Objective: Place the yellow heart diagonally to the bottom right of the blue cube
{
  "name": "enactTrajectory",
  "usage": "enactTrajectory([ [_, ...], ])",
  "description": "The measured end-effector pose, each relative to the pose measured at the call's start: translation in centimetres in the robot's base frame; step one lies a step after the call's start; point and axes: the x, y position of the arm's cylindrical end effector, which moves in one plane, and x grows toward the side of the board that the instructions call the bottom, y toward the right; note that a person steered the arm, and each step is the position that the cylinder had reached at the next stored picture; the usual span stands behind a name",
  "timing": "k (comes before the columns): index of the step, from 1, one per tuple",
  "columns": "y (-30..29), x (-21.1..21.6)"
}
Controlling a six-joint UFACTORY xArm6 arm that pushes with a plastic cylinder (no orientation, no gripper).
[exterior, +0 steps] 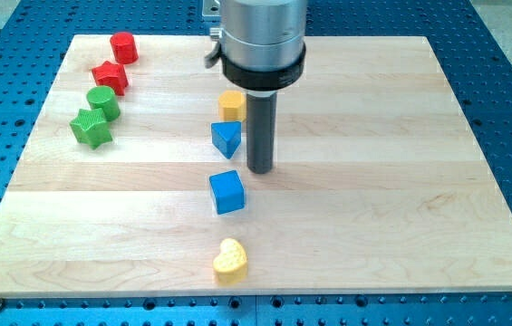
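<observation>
While my tip point(259, 169) sits right of blue triangle point(227, 138), yellow heart point(230, 259) below blue cube point(227, 192), no clamping tool

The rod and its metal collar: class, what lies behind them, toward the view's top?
A yellow block shows beside the rod, its right part covered, so its shape is unclear. It sits above the blue triangular block. My tip rests right of that. Anything further behind the collar is hidden.
</observation>
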Motion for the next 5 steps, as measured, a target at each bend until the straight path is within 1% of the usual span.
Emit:
enactTrajectory([
  [1,2.1,0.8],
  [2,8.2,8.8],
  [3,5.0,14.1],
  [4,-0.3,15.1],
  [5,-7.0,15.5],
])
